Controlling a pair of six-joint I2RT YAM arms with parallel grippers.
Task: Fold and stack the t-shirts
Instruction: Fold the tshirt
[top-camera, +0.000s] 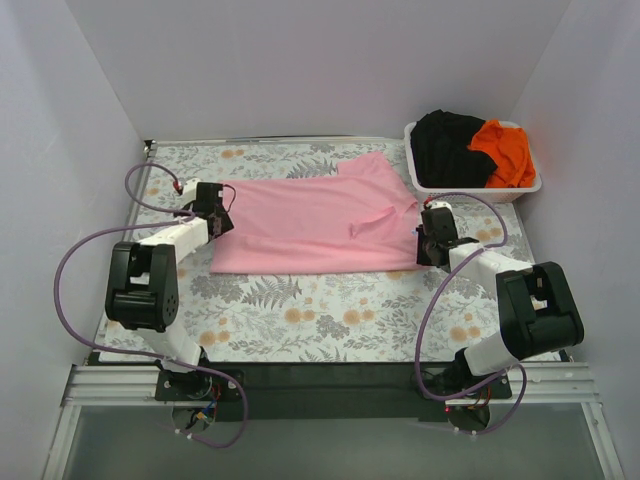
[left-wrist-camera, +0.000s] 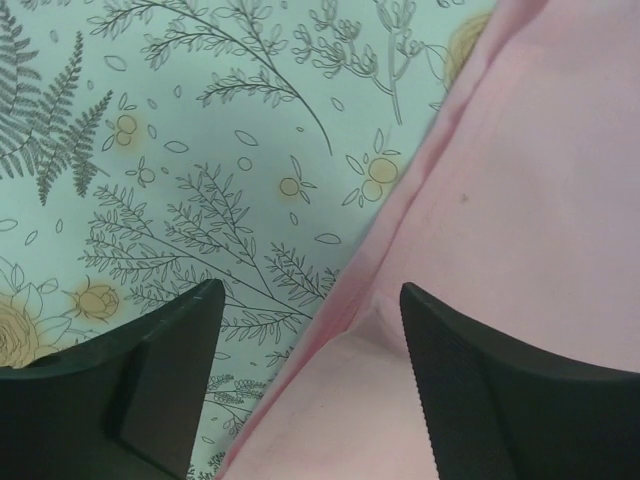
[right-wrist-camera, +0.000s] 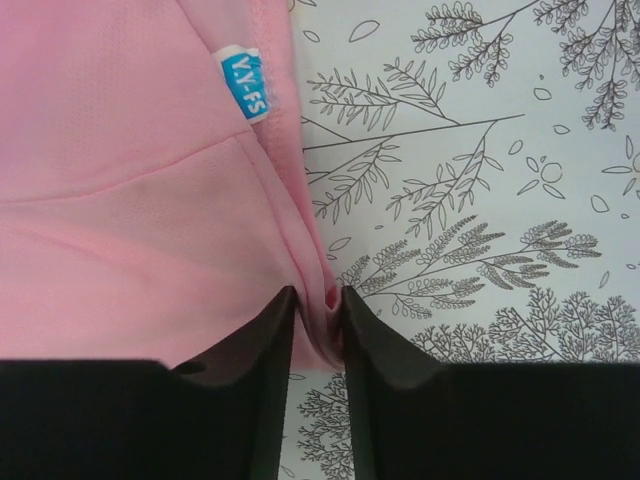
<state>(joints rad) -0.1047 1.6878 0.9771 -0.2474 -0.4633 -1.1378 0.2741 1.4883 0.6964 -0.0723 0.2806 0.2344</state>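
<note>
The light pink t-shirt lies partly folded on the table. The right gripper is closed to a narrow gap, pinching a fold of the shirt's right edge. The left gripper stands wide apart astride the opposite hem, gripping nothing, though contact with the cloth is hard to judge. The black t-shirt and orange t-shirt sit bunched in the basket, their lower parts hidden.
</note>
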